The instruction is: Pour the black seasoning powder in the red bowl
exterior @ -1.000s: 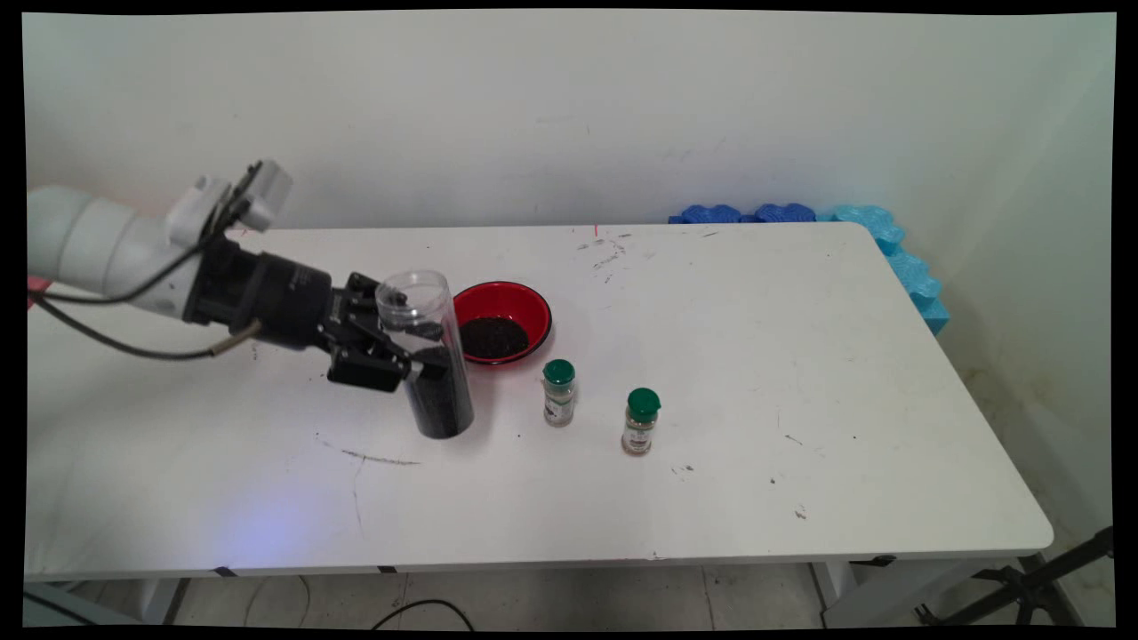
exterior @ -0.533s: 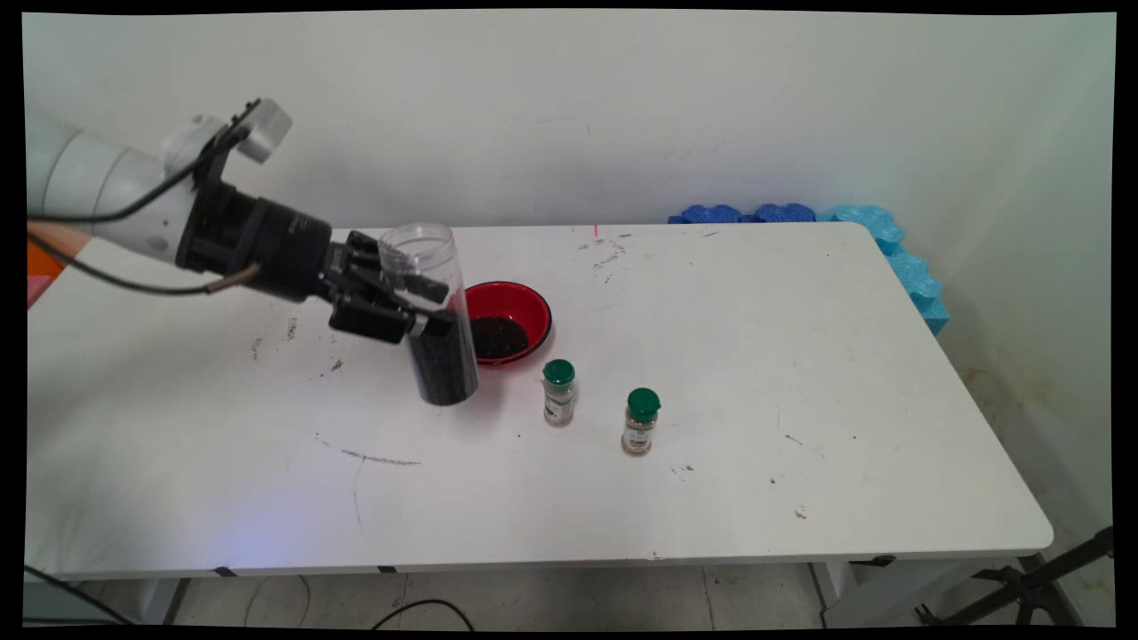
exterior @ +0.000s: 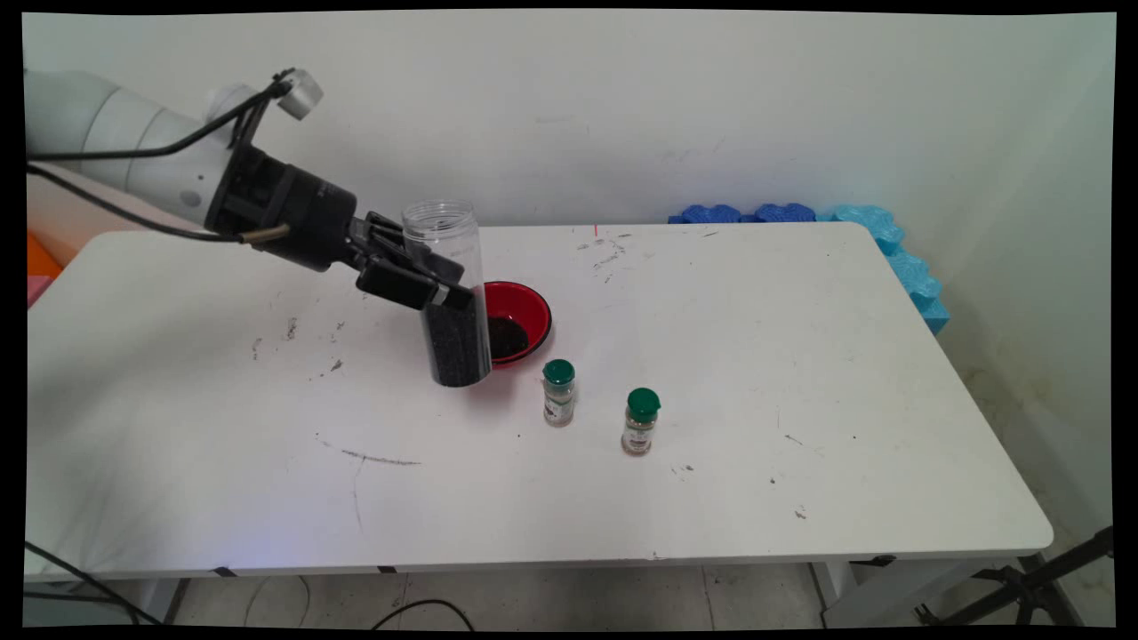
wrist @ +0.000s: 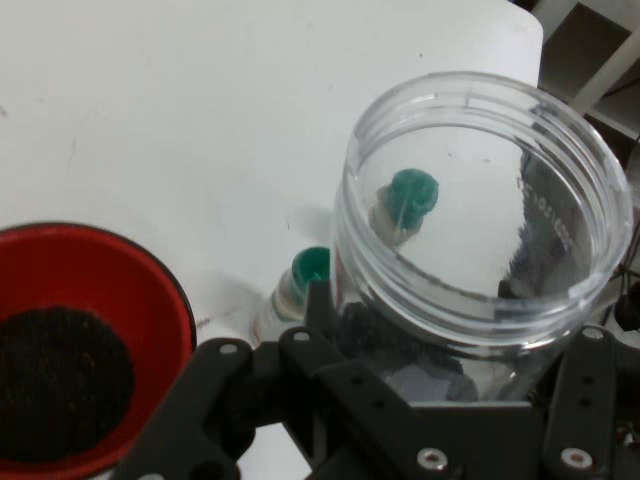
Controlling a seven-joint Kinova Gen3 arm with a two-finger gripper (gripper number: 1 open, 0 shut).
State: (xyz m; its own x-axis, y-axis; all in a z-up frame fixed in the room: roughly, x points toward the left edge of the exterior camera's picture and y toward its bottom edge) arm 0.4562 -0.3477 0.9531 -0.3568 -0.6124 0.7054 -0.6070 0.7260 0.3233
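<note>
Black gripper (exterior: 437,295) clamped on a tall clear jar (exterior: 449,293), fingers pinching its wall about halfway up, one finger (exterior: 404,286) plain on the near side in the main view. Jar held clear of the white table (exterior: 800,373), close to upright with only a slight lean, open mouth on top, lower half packed with dark grains. Same jar filling the hand view (wrist: 480,230), mouth rim wide and empty, black linkage of the gripper (wrist: 400,400) wrapped round its wall below the mouth from the bottom edge. Right behind the jar's lower end, on the side away from the arm, a red bowl (exterior: 524,311) with a dark heap inside; in the hand view that bowl (wrist: 150,290) sits off to one side of the fingers, rim close to the linkage. Beyond the fingertips, two small spice bottles with green caps standing on the table: the nearer bottle (exterior: 558,392) just past the jar's base, the farther bottle (exterior: 641,420) a little beyond it, the two apart. In the hand view, nearer bottle (wrist: 300,290) peeking beside the jar wall, farther bottle (wrist: 405,200) seen through the glass. Blue foam pieces (exterior: 889,249) well away at the table's far corner.
</note>
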